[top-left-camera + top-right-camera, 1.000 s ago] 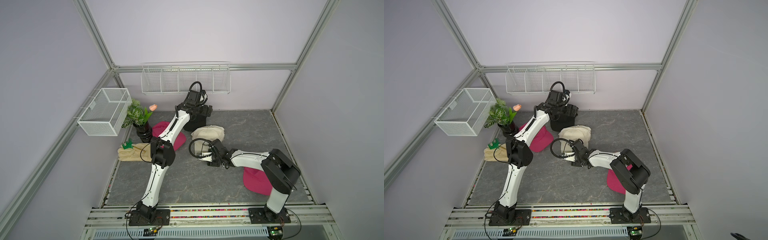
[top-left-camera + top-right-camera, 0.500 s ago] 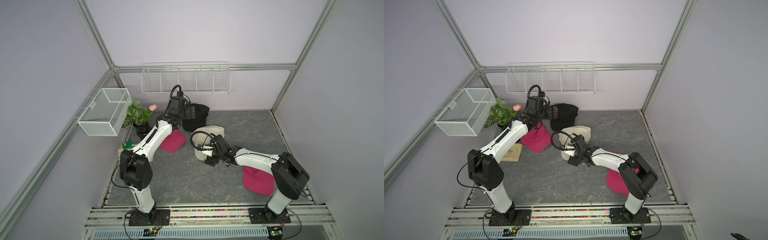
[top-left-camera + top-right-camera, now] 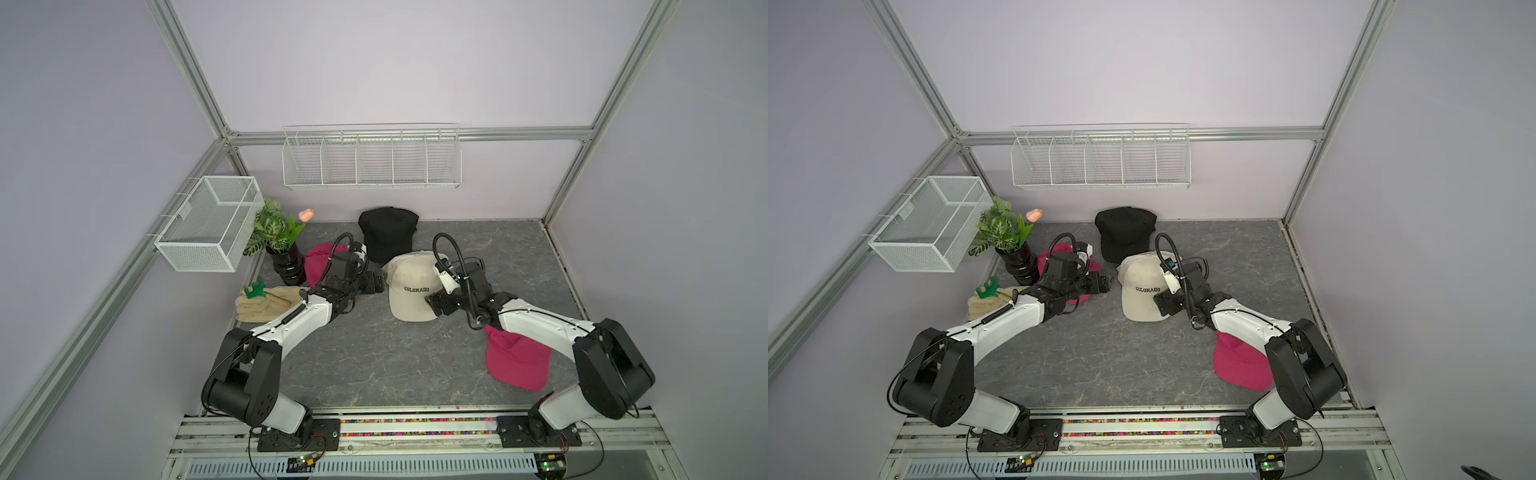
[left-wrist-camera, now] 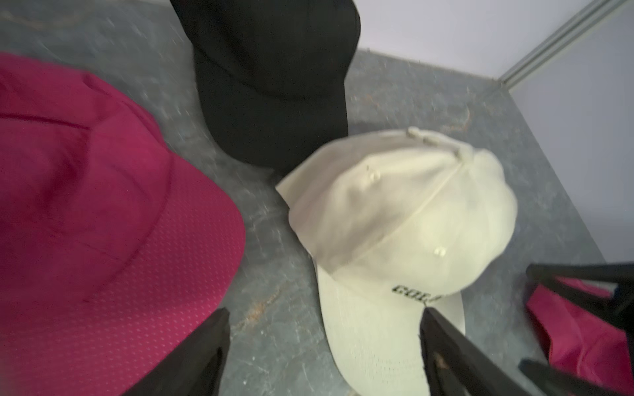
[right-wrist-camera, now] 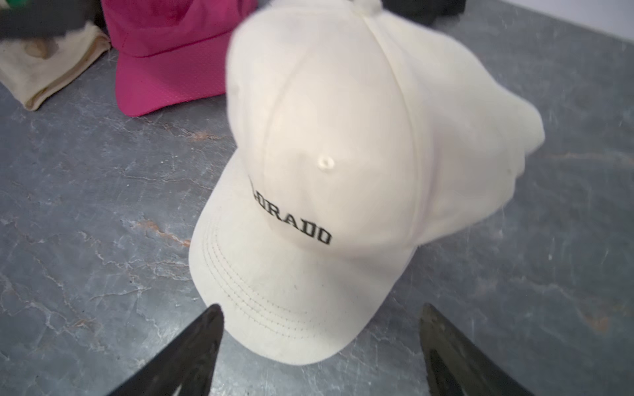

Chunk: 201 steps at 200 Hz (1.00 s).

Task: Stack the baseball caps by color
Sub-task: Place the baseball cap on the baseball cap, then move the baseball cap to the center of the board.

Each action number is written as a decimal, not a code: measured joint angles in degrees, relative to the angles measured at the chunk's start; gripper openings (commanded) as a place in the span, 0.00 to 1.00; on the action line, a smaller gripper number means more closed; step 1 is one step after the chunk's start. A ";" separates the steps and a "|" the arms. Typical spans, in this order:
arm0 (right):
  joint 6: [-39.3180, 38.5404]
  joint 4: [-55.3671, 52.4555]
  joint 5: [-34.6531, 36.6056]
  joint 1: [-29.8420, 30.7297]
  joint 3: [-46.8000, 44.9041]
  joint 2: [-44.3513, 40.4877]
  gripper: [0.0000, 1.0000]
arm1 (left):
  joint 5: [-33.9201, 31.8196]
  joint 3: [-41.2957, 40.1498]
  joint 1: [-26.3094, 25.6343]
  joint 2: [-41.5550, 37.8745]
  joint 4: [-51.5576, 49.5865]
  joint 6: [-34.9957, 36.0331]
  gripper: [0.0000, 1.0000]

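Holds right gripper (image 5: 320,308) wide, empty, just before brim of cream cap (image 5: 343,137); left gripper (image 4: 325,310), seemingly wide through blur, between cream cap and pink cap (image 4: 103,205).

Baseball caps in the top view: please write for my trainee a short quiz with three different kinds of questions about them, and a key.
1. True or false: the cream cap lies with its crown down.
2. How many pink caps show in a top view?
3. Which cap lies nearest the back wall? A the cream cap; B a pink cap; C the black cap.
Key: 1 false, its crown is up and the lettering shows; 2 two; 3 C.
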 measured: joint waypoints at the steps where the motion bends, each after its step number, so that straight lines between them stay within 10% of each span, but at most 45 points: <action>1: 0.17 0.04 -0.07 -0.11 -0.09 0.00 0.90 | 0.48 -0.13 -0.02 0.22 0.17 0.17 0.79; 201: 14.84 20.22 -12.24 -5.42 -5.05 12.63 0.96 | 14.78 7.17 -1.97 22.53 8.92 2.58 0.67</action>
